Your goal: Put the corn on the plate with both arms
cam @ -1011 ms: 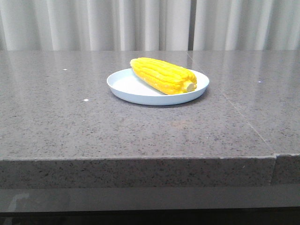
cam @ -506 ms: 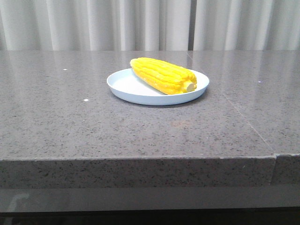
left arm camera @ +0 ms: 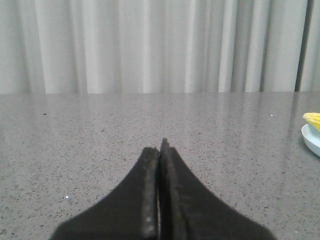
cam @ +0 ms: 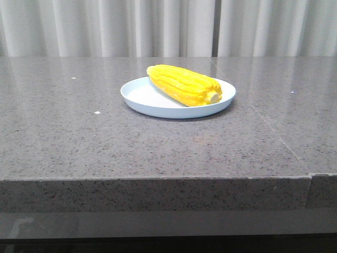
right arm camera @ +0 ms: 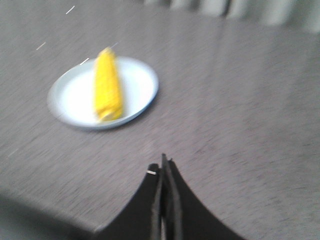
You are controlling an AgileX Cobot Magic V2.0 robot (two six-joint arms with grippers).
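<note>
Yellow corn cob [cam: 184,84], bright and tapered with rows of kernels, lies on its side on the round shallow pale blue plate [cam: 142,97]. Its pale stub end points toward the camera and to the right in the front view; the pointed tip reaches the plate's far rim. The cob occupies the right-hand part of the plate, leaving the left part of the plate floor bare. The plate sits flat on the grey speckled stone counter [cam: 105,142], somewhat right of centre in the front view and well back from the near edge. A seam crosses the counter surface to the right of the plate. Pale pleated curtains [cam: 105,26] hang behind the counter.

Neither arm appears in the front view. The left wrist view shows the left gripper [left arm camera: 161,150], black, its jaws pressed together with nothing between them, above bare counter; the corn and plate edge show only at the far margin of that view, well apart from the gripper. The right wrist view, which is blurred, shows the right gripper [right arm camera: 164,167], also black, its jaws closed tight and empty, above the counter; the plate with the corn on it lies well apart from it. Neither gripper touches corn or plate.
</note>
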